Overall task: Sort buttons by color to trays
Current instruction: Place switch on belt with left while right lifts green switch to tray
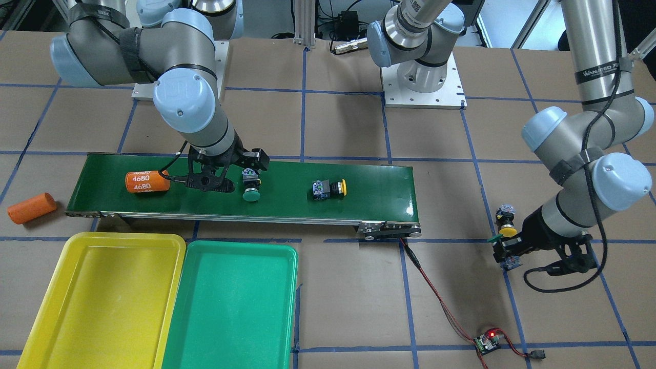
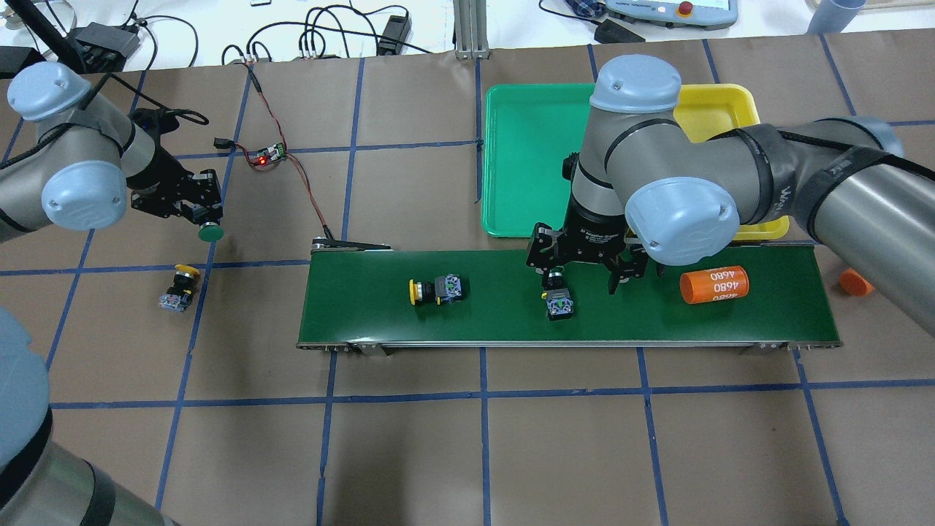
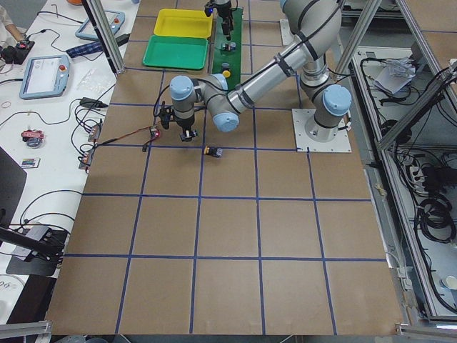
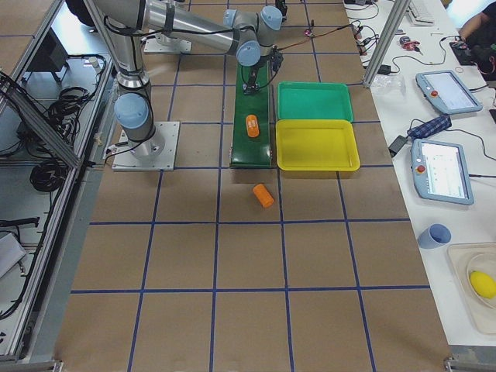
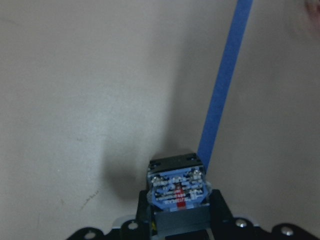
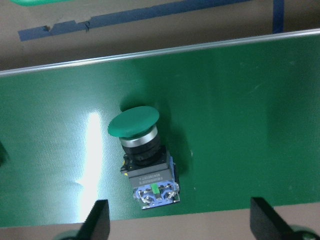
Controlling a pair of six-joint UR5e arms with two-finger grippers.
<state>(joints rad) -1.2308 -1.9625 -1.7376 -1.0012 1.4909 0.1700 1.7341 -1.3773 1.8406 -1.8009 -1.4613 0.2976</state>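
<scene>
As the green button (image 6: pixel 145 160) looks light, rigid and slick-capped, the right pincer (image 6: pixel 182 220) (splayed wide) should clamp its black body; left pincer (image 2: pixel 201 215) grips another button (image 2: pixel 211 232)

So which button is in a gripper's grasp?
The green-capped button in the left gripper, off the belt. The other green button and one yellow button lie on the belt, the second yellow button on the table.
</scene>
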